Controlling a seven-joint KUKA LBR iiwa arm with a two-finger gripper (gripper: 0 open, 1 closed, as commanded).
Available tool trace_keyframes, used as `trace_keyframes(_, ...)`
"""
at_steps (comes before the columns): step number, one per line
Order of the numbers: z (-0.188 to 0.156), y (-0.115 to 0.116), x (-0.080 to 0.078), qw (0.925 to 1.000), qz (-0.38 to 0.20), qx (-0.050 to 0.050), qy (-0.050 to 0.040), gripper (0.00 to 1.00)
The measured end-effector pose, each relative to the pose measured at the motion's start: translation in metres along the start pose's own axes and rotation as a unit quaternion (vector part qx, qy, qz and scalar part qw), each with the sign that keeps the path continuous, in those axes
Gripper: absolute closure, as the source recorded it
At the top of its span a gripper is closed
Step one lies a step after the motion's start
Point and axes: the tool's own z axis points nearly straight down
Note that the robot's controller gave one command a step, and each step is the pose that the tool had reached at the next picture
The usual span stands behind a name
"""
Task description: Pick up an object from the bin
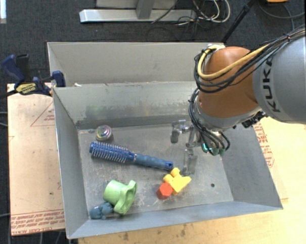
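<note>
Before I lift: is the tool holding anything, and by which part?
Nothing is held: the tool stands open near the yellow toy and blue brush.

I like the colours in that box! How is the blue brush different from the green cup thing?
The blue brush is long and thin; the green cup is short and round. The brush lies slantwise across the middle of the bin; the cup lies tipped on its side near the bin's lower left corner. The cup touches a small blue thing; the brush does not. Both rest on the bin floor.
</note>
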Motion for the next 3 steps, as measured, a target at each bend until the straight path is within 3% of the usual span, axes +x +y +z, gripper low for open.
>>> trace_keyframes(1,0.131,0.008,0.0,0.994,-0.109,0.0,-0.0081,0.0)
trace_keyframes(2,0.127,0.009,-0.003,0.994,-0.108,-0.001,-0.0129,1.0)
trace_keyframes(3,0.014,0.008,0.006,1.0,0.0,0.0,-0.0079,1.0)
